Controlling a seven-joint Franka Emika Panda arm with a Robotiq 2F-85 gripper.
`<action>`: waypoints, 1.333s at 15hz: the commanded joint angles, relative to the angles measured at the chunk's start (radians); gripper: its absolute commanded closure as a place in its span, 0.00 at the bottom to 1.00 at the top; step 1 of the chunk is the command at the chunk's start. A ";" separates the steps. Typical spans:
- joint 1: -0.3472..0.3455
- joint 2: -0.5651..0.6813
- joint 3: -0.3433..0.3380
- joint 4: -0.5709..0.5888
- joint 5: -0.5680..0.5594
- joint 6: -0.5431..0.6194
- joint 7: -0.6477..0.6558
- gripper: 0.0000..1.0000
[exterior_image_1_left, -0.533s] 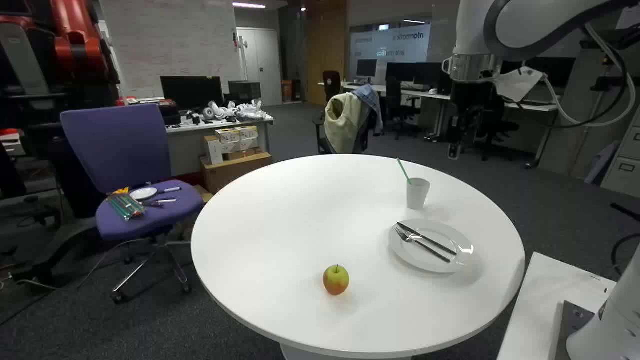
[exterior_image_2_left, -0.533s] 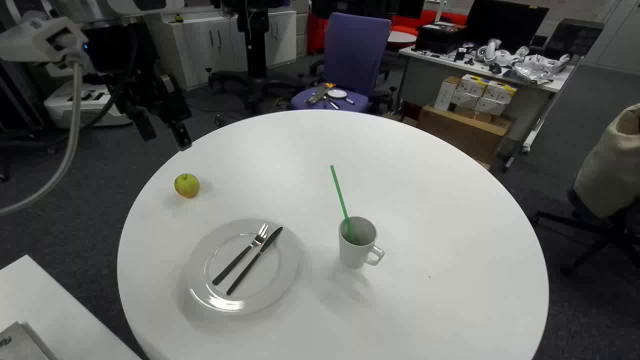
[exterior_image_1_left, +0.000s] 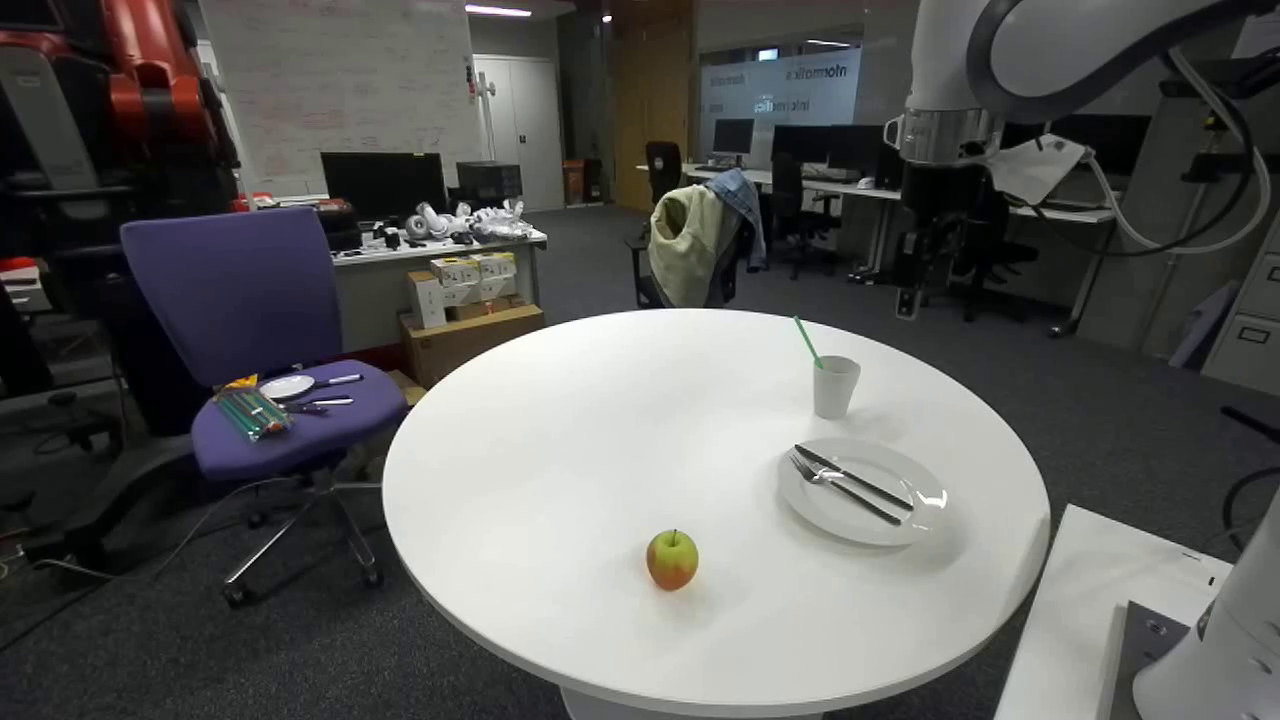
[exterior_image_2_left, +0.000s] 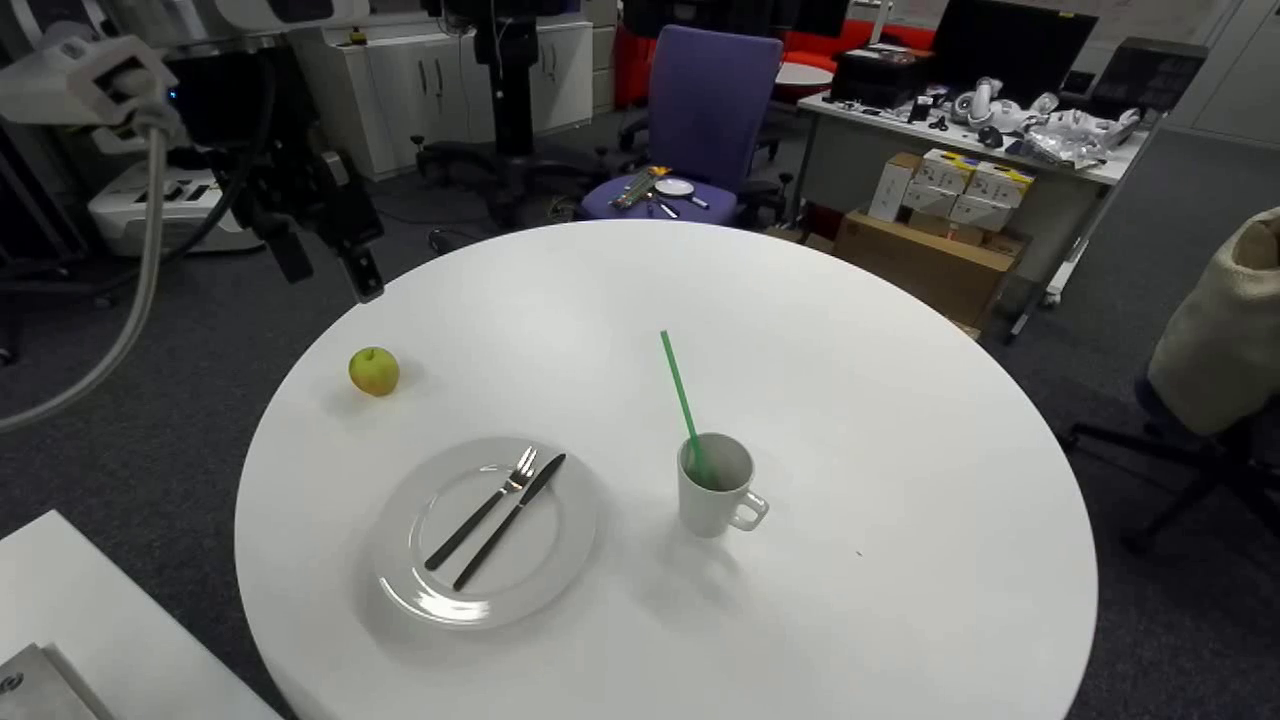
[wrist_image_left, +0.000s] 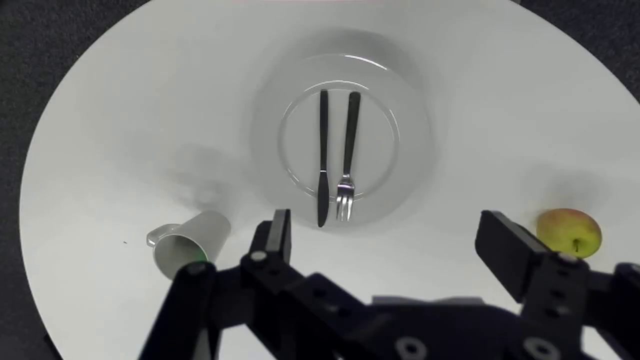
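My gripper (wrist_image_left: 385, 218) is open and empty, held above the table with its fingers wide apart. It also shows in both exterior views (exterior_image_1_left: 922, 296) (exterior_image_2_left: 332, 280). In the wrist view a white plate (wrist_image_left: 415, 150) lies ahead of the fingers. A dark-handled knife (wrist_image_left: 323, 140) and a fork (wrist_image_left: 351, 130) lie side by side on it. A white mug (wrist_image_left: 210, 232) stands beyond the left finger, partly hidden by it. A green straw (exterior_image_2_left: 678, 385) leans in the mug. A yellow-red apple (wrist_image_left: 569, 231) lies beyond the right finger, partly covered. The gripper touches nothing.
The round white table (exterior_image_1_left: 560, 450) carries all these things. A white side surface (exterior_image_1_left: 1100, 580) stands by the arm's base. A purple chair (exterior_image_1_left: 240, 300) with small items on its seat, a chair with a jacket (exterior_image_1_left: 690, 245) and a red robot arm (exterior_image_1_left: 165, 90) stand around.
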 joint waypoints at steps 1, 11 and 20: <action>0.008 0.000 -0.006 0.002 -0.004 -0.003 0.004 0.00; 0.019 0.016 -0.016 0.012 -0.014 0.008 -0.041 0.00; -0.004 0.232 -0.169 0.159 -0.020 0.093 -0.295 0.00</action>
